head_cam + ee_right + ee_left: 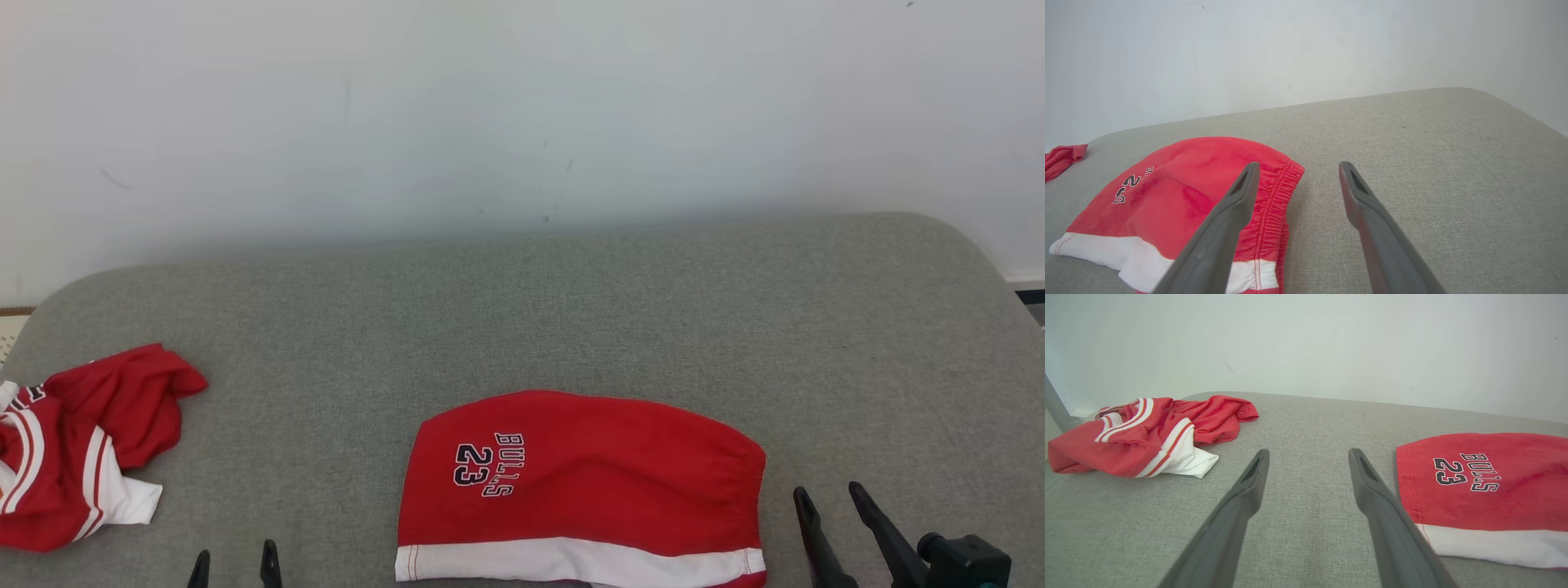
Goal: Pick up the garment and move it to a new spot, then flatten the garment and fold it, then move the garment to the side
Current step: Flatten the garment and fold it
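The garment (588, 482) is a pair of red shorts with a white band and "BULLS 23" print. It lies folded flat on the grey fabric surface (571, 310), near the front edge. My right gripper (829, 494) is open just right of its elastic waistband, holding nothing. In the right wrist view the garment (1180, 192) sits left of the right gripper (1299, 167), whose left finger overlaps the waistband. My left gripper (234, 559) is open and empty at the garment's left. In the left wrist view the left gripper (1308, 457) points past the garment (1494, 486).
A crumpled red and white jersey (82, 449) lies at the far left of the surface, also seen as the jersey (1147, 433) in the left wrist view. A pale wall (522, 122) stands behind. The surface's rounded right end (980, 261) drops off.
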{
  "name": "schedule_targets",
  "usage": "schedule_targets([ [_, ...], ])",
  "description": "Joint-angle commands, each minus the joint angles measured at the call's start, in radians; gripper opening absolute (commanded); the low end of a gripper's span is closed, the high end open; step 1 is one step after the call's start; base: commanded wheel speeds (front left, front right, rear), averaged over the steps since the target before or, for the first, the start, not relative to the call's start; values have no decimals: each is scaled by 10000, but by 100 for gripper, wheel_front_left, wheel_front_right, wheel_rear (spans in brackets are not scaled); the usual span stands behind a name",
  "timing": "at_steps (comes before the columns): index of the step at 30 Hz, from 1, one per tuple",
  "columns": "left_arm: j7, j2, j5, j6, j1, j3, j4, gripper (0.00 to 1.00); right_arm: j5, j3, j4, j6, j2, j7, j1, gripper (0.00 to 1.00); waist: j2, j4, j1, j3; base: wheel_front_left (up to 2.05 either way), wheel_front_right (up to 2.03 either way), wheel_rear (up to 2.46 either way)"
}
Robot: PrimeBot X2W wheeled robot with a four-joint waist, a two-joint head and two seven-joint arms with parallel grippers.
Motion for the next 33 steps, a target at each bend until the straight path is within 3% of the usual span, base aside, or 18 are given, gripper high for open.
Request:
schedule_targets([
  [1,-76,66,83,-11,134,71,-47,100,-71,-30,-36,4,63,-52,115,100,0,-20,1,-39,0,0,0],
  [16,-76,120,217,-300,294,246,12,100,-567,-316,-49,4,606,-33,245,100,0,-18,1,-261,0,0,0],
  [33,-77,115,319,-268,289,332,-32,100,-706,-318,-100,4,724,40,249,100,0,-82,1,-176,0,0,0],
])
